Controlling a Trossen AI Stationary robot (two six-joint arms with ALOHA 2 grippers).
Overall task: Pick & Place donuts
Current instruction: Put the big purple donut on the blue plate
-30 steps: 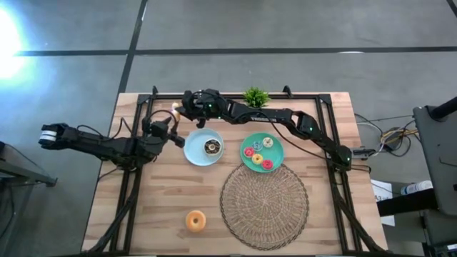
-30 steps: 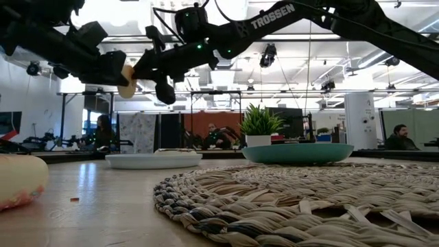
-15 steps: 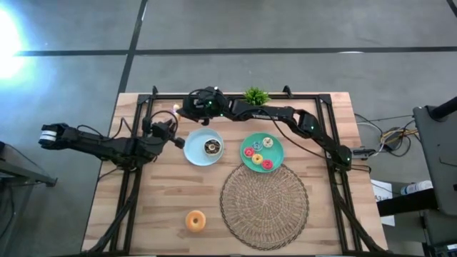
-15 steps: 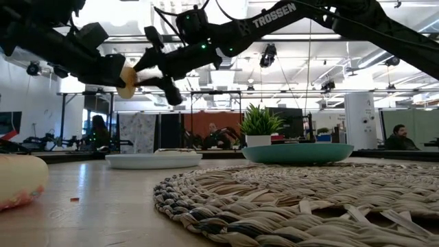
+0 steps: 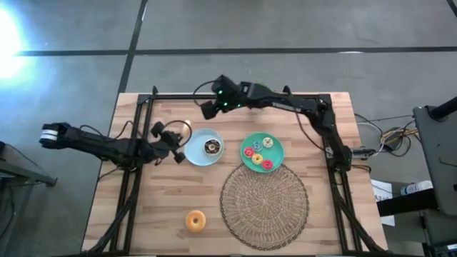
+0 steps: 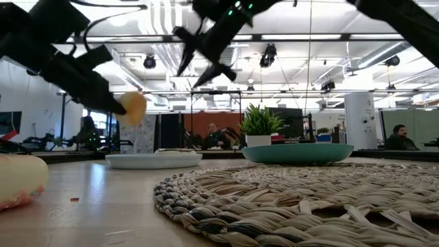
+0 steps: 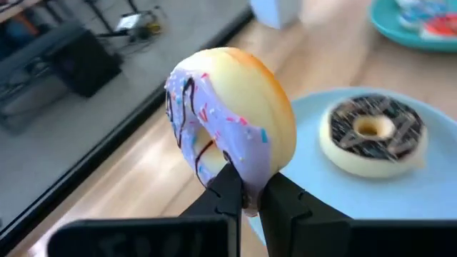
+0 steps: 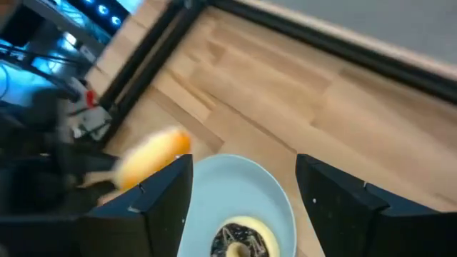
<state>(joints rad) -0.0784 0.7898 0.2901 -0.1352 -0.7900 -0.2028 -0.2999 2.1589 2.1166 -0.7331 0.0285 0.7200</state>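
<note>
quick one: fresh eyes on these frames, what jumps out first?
The left gripper, shut on a sprinkled donut held in the air beside the blue plate, which holds a chocolate-iced donut. The right gripper hangs open above that plate. A lone orange donut lies left of the woven mat.

Two dark six-joint arms seen from above and from the wrists.

The left arm, at mid-left of the high view, is black with a white band at its outer end and looped black cabling. The right arm, at upper centre, shows green indicator lights. Each end effector's fingers are matte black, blocky plates.
</note>
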